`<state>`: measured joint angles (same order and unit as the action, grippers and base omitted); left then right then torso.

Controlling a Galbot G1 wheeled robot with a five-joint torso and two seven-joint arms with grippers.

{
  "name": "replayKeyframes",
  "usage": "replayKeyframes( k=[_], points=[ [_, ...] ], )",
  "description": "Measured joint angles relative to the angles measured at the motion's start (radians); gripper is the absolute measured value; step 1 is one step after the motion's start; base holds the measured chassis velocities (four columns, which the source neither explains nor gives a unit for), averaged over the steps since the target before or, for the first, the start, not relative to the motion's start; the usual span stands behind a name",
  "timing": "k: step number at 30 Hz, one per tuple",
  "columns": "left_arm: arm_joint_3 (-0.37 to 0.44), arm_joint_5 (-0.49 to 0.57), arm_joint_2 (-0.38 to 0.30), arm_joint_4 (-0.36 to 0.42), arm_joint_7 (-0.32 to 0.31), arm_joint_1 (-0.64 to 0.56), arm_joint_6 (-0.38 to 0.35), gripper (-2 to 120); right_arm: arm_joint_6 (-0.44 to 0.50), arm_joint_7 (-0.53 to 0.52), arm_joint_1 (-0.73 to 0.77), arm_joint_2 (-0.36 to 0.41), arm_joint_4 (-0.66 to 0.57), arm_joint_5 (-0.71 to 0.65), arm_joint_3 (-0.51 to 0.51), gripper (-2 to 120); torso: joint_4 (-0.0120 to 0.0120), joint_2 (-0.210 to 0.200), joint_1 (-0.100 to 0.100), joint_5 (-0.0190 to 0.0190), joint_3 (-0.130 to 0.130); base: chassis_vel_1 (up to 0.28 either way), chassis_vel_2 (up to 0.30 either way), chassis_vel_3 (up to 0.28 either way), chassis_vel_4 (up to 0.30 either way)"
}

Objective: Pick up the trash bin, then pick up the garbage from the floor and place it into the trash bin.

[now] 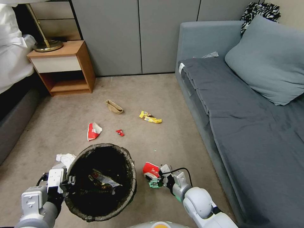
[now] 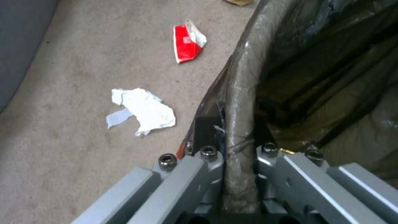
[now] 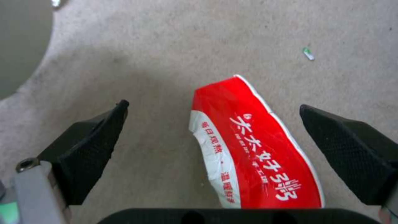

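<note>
The trash bin (image 1: 101, 182), round with a dark bag liner, hangs low in front of me. My left gripper (image 1: 68, 183) is shut on its rim (image 2: 238, 124), one finger inside and one outside. Some wrappers lie in the bin. My right gripper (image 1: 155, 180) is open just above the carpet, its black fingers on either side of a red-and-white packet (image 3: 253, 146) that lies between them, untouched. More garbage lies farther out: a red-and-white packet (image 1: 93, 131), a small red scrap (image 1: 120, 133), a yellow wrapper (image 1: 150, 117), a brown paper bag (image 1: 114, 107) and white crumpled paper (image 1: 66, 158).
A grey sofa (image 1: 253, 126) with a pillow runs along the right. A wooden nightstand (image 1: 65, 68) with a brass lamp base stands at the far left, beside a bed edge. Grey cabinet doors close off the back. Open beige carpet lies between.
</note>
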<state>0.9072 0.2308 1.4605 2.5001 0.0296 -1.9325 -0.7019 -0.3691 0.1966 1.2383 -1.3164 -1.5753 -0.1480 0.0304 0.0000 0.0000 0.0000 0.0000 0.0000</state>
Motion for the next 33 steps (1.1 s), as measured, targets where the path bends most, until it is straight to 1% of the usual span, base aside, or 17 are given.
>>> replayKeyframes(
  k=[2,9,20,21,22,24,25,27,28,29,32,33],
  points=[
    [-0.001,-0.001,0.000,0.000,0.000,0.000,0.000,1,0.000,-0.003,-0.008,-0.002,0.015,0.000,-0.005,100,0.0000,0.000,0.000,0.0000,0.000,0.000,0.000,0.000,0.000],
    [-0.002,-0.004,0.000,0.000,-0.001,-0.004,0.000,1,0.022,-0.004,-0.059,-0.020,0.123,0.011,-0.034,100,0.0000,0.000,0.000,0.0000,0.000,0.000,0.000,0.000,0.000],
    [0.003,-0.004,-0.006,0.000,-0.002,-0.008,0.000,1,0.040,0.002,-0.086,-0.047,0.208,0.025,-0.041,100,0.0000,0.000,0.000,0.0000,0.000,0.000,0.000,0.000,0.000],
    [0.002,-0.004,-0.006,0.000,-0.002,-0.008,0.000,1,0.041,0.002,-0.088,-0.049,0.216,0.026,-0.041,97,0.0000,0.000,0.000,0.0000,0.000,0.000,0.000,0.000,0.000],
    [0.002,-0.004,-0.006,0.000,-0.002,-0.008,0.000,1,0.041,0.002,-0.088,-0.049,0.216,0.026,-0.041,97,0.0000,0.000,0.000,0.0000,0.000,0.000,0.000,0.000,0.000],
    [0.001,-0.005,-0.005,0.000,-0.002,-0.008,0.000,1,0.046,0.000,-0.092,-0.055,0.237,0.029,-0.042,88,0.0000,0.000,0.000,0.0000,0.000,0.000,0.000,0.000,0.000],
    [0.001,-0.005,-0.005,0.000,-0.002,-0.008,0.000,1,0.046,0.000,-0.092,-0.055,0.237,0.029,-0.042,88,0.0000,0.000,0.000,0.0000,0.000,0.000,0.000,0.000,0.000],
    [0.001,-0.006,-0.004,0.000,-0.003,-0.009,0.000,1,0.048,-0.002,-0.096,-0.059,0.256,0.030,-0.042,76,0.0000,0.000,0.000,-0.0001,0.000,0.000,0.000,0.000,0.000],
    [0.001,-0.007,-0.003,0.000,-0.003,-0.009,0.000,1,0.050,-0.003,-0.097,-0.060,0.262,0.030,-0.041,72,0.0000,0.000,0.000,0.0000,0.000,0.000,0.000,0.000,0.000],
    [0.001,-0.007,-0.003,0.000,-0.003,-0.009,0.000,1,0.050,-0.003,-0.097,-0.060,0.262,0.030,-0.041,72,0.0000,0.000,0.000,0.0000,0.000,0.000,0.000,0.000,0.000],
    [0.000,-0.008,-0.002,0.000,-0.003,-0.011,0.000,1,0.055,-0.007,-0.099,-0.061,0.272,0.032,-0.038,58,0.0000,0.000,0.000,0.0000,0.000,0.000,0.000,0.000,0.000],
    [0.000,-0.008,-0.002,0.000,-0.003,-0.011,0.000,1,0.055,-0.007,-0.099,-0.061,0.272,0.032,-0.038,58,0.0000,0.000,0.000,0.0000,0.000,0.000,0.000,0.000,0.000]
  ],
)
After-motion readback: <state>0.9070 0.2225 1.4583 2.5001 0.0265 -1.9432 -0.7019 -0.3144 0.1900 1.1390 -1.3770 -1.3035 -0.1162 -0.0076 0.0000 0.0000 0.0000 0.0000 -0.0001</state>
